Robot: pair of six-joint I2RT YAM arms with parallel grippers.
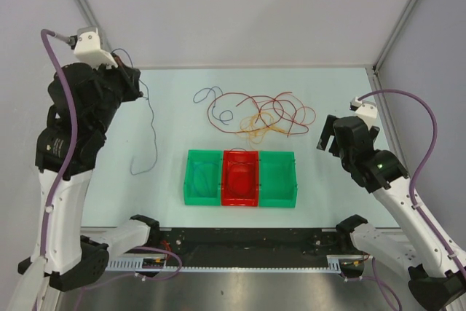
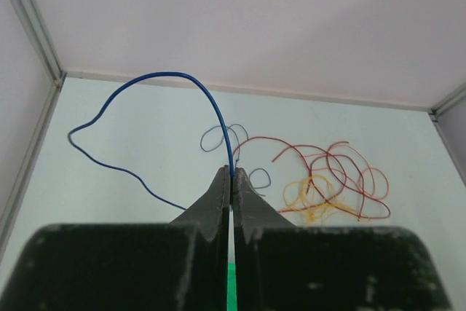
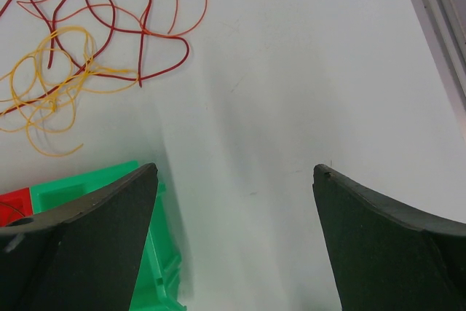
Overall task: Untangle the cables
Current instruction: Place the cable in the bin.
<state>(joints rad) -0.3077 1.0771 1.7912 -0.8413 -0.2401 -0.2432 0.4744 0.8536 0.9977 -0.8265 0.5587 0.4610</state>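
Note:
My left gripper [image 1: 135, 82] is raised at the far left and shut on a blue cable [image 1: 154, 136], which hangs from it down to the table. In the left wrist view the blue cable [image 2: 169, 73] arcs up out of the shut fingertips of the left gripper [image 2: 231, 174]. A tangle of red cables [image 1: 255, 109] and yellow-orange cables [image 1: 259, 128] lies at the table's far middle, with a short blue loop [image 1: 207, 94] at its left. My right gripper [image 1: 324, 136] hovers open to the right of the tangle, with nothing between its fingers. The right gripper [image 3: 234, 172] sees red cables [image 3: 109, 5] and yellow ones [image 3: 51, 78].
Three joined bins stand near the table's middle: a green bin [image 1: 202, 178], a red bin [image 1: 241, 178] and another green bin [image 1: 277, 180]. Walls with metal rails close the back and both sides. The green bin's corner [image 3: 87, 187] sits well below and to the left of my right gripper.

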